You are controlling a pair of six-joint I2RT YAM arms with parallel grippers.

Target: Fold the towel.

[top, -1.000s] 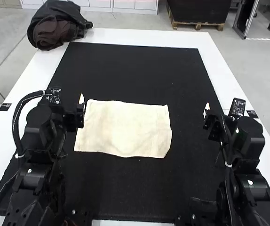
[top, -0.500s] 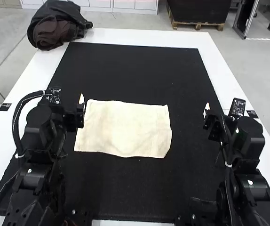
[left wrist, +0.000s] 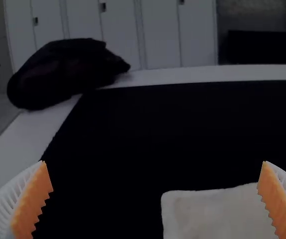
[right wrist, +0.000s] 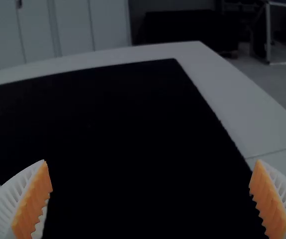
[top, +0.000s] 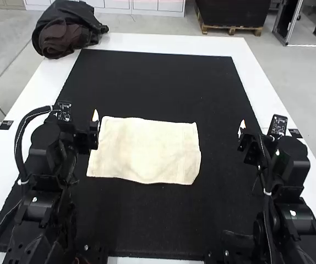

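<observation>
Standing at the near side are two arms, one left [top: 42, 203] and one right [top: 293, 209]. The left gripper [top: 95, 117] and the right gripper [top: 242, 130] each have two fingers, spread wide apart, lined with orange pads [left wrist: 32, 201]. One cream towel [top: 144, 151] lies flat between them, four-sided, its near edge slightly bowed. Its left edge is just beside the left gripper; its right edge is well apart from the right one, with a broad strip of the one black mat [top: 158, 82] between. Farther off, the mat stretches on to the white border of one table [top: 169, 44], where one dark cloth bundle [top: 67, 30] sits at the far left corner.
</observation>
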